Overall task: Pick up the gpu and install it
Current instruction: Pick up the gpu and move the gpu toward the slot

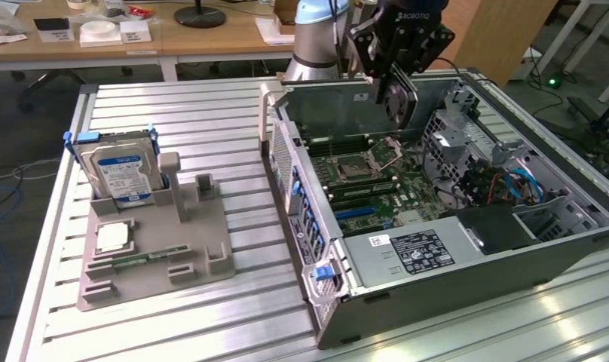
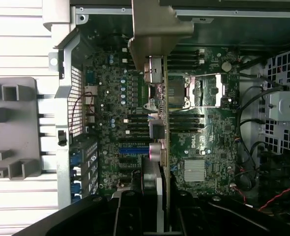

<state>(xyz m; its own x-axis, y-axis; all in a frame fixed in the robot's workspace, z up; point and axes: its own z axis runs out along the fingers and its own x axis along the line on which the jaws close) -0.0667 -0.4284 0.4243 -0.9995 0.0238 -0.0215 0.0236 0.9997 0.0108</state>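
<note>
Wrist view: gpu above open case

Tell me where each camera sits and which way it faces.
Exterior view: off the arm, raised, looking down at the open computer case; the arm and hand show, gripping the gpu.
Wrist view: on the wrist, looking down past the hand along the gpu onto the motherboard.
Both share the hand, gpu, motherboard and computer case.
</note>
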